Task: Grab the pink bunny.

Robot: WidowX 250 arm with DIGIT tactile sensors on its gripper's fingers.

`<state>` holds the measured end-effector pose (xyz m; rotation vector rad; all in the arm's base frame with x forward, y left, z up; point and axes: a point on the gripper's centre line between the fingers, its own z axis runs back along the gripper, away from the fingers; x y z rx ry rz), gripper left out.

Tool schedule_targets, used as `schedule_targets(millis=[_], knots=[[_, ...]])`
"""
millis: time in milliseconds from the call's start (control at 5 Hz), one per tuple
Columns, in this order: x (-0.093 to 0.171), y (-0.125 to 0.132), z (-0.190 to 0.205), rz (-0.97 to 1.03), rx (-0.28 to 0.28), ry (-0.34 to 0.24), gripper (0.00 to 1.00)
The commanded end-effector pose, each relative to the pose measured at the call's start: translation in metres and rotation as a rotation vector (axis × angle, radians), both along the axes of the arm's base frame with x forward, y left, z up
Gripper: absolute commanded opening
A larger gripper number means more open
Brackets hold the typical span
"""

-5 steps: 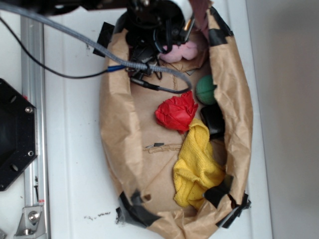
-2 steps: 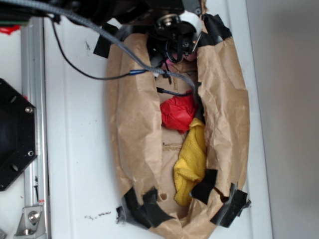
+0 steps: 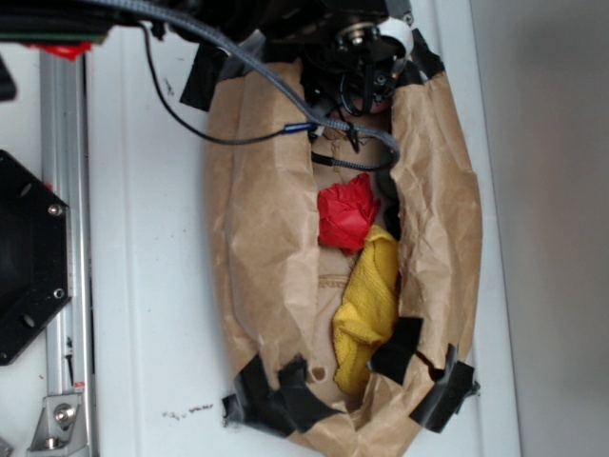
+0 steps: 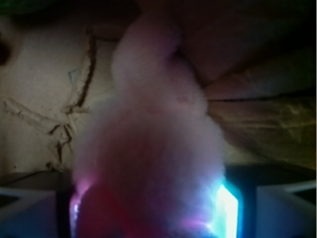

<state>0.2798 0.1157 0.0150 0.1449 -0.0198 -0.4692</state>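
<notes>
Seemingly, jaws grip the pink bunny [image 4: 148, 153]; wrist view blurred.

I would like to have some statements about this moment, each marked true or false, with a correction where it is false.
1. The pink bunny fills the middle of the wrist view, very near the camera. True.
2. The red cloth wad lies outside the brown paper bag. False: it lies inside, above the yellow towel in the exterior picture.
3. The hand is at the top end of the bag. True.
4. The yellow towel is draped over the hand. False: it lies lower in the bag, apart from the hand.
5. The exterior view shows the bunny clearly. False: arm and cables hide it.
</notes>
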Motion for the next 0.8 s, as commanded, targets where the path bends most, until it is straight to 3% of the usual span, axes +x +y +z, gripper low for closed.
schedule_targets(millis=[0, 200, 400, 600], knots=[[-0.006, -0.028, 0.07, 0.233, 0.128, -0.092, 0.0], [-0.015, -0.063, 0.123, 0.409, -0.01, -0.034, 0.0], [-0.01, -0.087, 0.147, 0.642, -0.062, 0.062, 0.0], [-0.009, -0.086, 0.149, 0.786, -0.089, 0.135, 0.0]])
